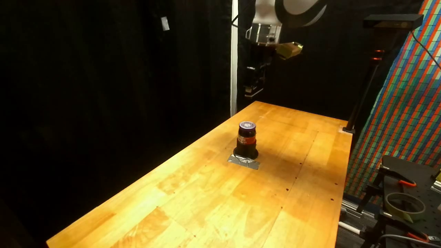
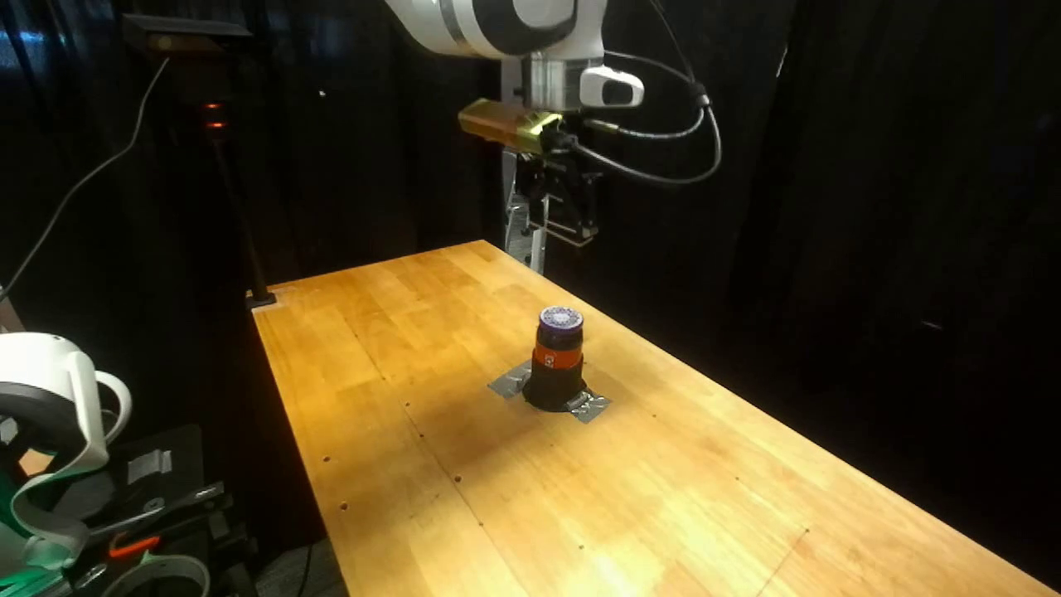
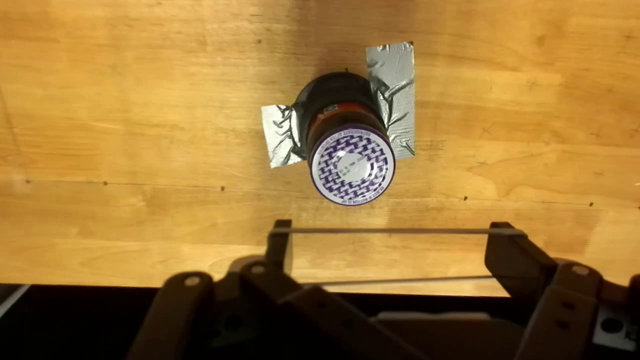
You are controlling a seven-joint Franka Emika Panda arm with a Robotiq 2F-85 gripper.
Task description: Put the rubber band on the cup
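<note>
One cup (image 3: 353, 165), one band (image 3: 390, 231), two tape strips (image 3: 401, 100)

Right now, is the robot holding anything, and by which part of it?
Yes, the rubber band, by the two ends of its stretched loop: it goes around the open jaws, not pinched between them.

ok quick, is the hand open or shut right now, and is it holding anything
Hand: open, holding the rubber band stretched around its spread fingers.

Ok, wrist view: the cup's (image 3: 347, 131) lid (image 3: 353, 166) reads REJECT IF BUTTON IS UP and REFRIGERATE AFTER… — last word's mush. Stamped code mid-lid and the orange label (image 2: 557, 357) — can't make those out.
</note>
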